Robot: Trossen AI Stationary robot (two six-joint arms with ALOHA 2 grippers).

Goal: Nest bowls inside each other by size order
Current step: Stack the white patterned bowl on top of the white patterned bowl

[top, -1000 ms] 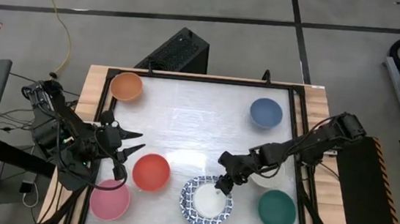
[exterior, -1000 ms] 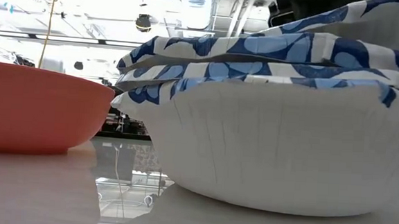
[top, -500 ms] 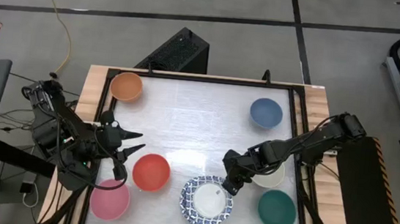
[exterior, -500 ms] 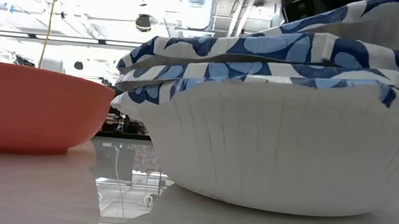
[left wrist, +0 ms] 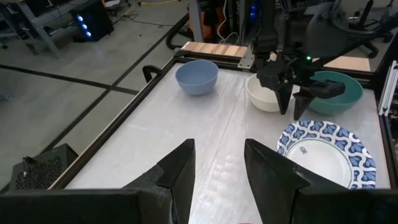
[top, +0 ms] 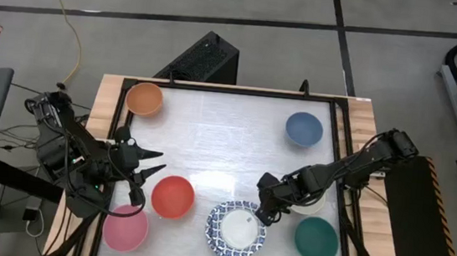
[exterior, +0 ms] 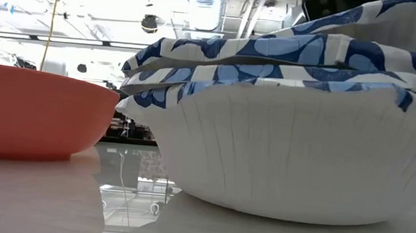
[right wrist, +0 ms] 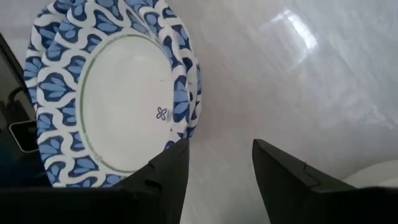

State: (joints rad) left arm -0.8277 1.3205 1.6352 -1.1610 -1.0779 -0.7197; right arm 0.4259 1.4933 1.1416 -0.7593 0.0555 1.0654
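My right hand [top: 267, 209] hangs just above the far-right rim of the stacked blue-patterned bowls [top: 236, 230], fingers [right wrist: 163, 171] apart, holding nothing; the stack's fluted white wall [exterior: 292, 158] sits on the glossy worktop [top: 219, 135], red bowl [top: 173, 197] just left of it; my left hand [top: 151, 162] waits spread, farther left.

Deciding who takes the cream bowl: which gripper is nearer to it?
The right gripper: it hangs open right beside the cream bowl, by the blue-rimmed stack. The left gripper waits open across the table, near the red bowl.
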